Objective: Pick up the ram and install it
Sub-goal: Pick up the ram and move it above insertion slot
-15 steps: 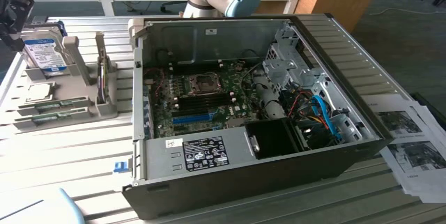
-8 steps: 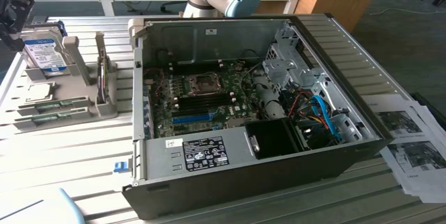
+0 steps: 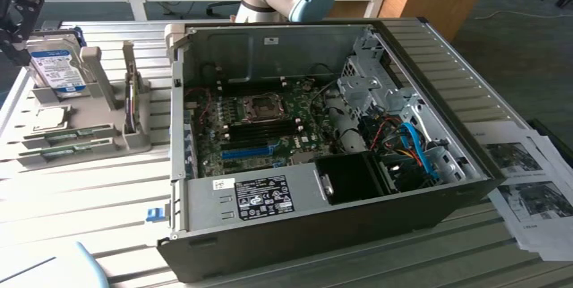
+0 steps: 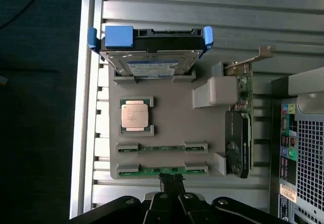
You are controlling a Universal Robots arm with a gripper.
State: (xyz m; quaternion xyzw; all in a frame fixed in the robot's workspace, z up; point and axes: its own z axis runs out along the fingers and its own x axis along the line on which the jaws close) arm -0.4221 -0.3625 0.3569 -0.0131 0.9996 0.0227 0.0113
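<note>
Two ram sticks (image 4: pixel 162 147) stand edge-up in the grey holder (image 4: pixel 174 125) on the bench (image 3: pixel 90 201), exterior view's left, easy to pinch. The jaws are shut, empty, over the outer stick. The open PC case (image 3: pixel 323 234) sits on that view's right.

No lettering legible anywhere. Labels seen, print too small to make out: blue-white label on the hard drive (image 3: pixel 56 66); black sticker (image 3: pixel 262 196) with white print and symbols, plus a small white sticker (image 3: pixel 221 184) beside it, on the grey metal box inside the computer case (image 3: pixel 430 53); printed sheets (image 3: pixel 528 167) with photos and lines of text at the exterior view's right. In the wrist view, faint markings on the processor lid (image 4: pixel 134 116), an orange sticker (image 4: pixel 286 193) on the case rear, and chips on the ram (image 4: pixel 162 170), none readable.
</note>
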